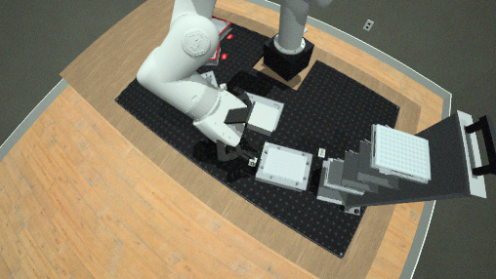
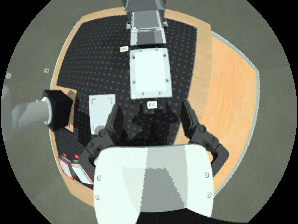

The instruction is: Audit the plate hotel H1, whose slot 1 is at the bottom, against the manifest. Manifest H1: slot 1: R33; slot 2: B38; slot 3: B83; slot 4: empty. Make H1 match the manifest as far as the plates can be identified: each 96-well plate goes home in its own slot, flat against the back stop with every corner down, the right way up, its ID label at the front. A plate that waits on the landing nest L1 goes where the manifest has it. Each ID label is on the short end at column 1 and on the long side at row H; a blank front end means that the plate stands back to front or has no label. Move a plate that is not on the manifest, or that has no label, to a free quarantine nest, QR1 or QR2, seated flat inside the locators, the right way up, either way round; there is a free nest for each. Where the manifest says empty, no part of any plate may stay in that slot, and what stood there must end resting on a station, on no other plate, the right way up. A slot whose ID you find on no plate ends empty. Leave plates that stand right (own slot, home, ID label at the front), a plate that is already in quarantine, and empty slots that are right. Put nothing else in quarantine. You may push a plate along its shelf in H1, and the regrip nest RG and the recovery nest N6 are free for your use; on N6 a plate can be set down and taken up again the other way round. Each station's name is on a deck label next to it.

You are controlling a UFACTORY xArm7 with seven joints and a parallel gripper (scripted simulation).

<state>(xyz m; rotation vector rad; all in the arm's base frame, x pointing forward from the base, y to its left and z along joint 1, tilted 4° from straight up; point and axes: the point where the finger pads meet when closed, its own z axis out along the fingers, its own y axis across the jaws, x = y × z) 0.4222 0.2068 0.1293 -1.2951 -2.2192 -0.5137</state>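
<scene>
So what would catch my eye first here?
The big white arm bends low over the black deck mat, its gripper open and empty just left of an empty nest. At right, a stepped grey plate hotel carries a white 96-well plate on top.

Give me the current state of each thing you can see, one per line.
gripper: open, holding nothing, low over the mat.
landing nest: no plate on it.
plate hotel: white plate on its top shelf; lower shelves partly hidden.
nest beside wrist: no plate on it.
red-edged nests: mostly hidden behind the arm.
</scene>
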